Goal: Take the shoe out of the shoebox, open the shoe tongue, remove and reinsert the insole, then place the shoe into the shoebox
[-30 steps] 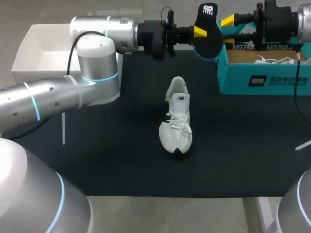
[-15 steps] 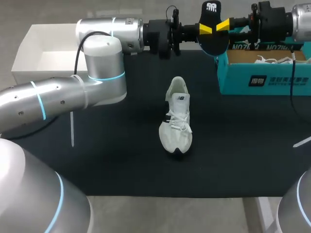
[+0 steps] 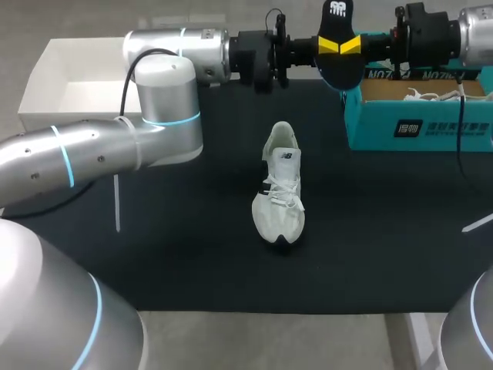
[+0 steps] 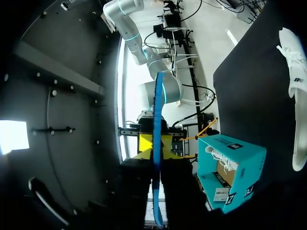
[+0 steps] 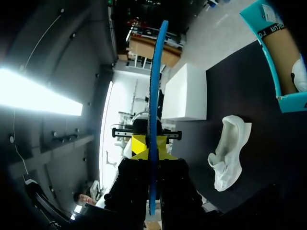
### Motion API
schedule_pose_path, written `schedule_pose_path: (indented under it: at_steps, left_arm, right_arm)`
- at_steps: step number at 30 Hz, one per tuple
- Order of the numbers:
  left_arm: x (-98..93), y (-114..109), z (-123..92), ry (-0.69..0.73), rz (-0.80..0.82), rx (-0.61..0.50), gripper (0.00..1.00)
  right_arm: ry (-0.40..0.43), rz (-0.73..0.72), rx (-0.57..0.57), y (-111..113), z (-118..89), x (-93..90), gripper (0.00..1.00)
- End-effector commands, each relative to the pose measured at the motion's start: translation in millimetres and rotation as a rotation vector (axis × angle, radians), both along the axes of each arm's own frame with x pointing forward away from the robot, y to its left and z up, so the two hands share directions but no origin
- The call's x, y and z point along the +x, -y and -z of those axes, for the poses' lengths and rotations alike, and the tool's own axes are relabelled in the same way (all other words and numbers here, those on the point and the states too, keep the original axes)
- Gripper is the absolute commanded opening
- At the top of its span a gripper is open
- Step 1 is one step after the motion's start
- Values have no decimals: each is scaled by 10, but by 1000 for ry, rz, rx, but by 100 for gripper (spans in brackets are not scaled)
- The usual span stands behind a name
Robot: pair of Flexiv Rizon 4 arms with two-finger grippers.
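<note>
head view: left claw [image 3: 328, 46] and right claw [image 3: 351, 45] both pinch the insole [image 3: 340, 71].

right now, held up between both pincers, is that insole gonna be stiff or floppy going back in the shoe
Probably light and bendy: the insole looks very thin edge-on in the wrist views. It stands straight above the left pincer and right pincer, so it likely has some spring rather than going limp.

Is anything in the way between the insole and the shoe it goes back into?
Nothing I can see. The left gripper and right gripper hold the insole up in the air; the shoe lies alone on the black mat nearer the camera. The shoebox stands off to the side.
</note>
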State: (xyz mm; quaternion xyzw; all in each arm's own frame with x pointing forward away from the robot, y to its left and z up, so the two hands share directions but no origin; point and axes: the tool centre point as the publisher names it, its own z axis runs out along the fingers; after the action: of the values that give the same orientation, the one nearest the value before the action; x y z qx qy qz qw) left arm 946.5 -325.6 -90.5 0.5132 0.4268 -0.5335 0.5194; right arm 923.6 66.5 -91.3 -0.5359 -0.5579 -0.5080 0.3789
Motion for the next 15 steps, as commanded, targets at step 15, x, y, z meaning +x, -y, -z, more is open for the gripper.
schedule_pose_path:
  at_steps: [15]
  left_arm:
    - [134,-915,92,55,18,123,100]
  right_arm:
    - [27,3,-13,73,-66,66,0]
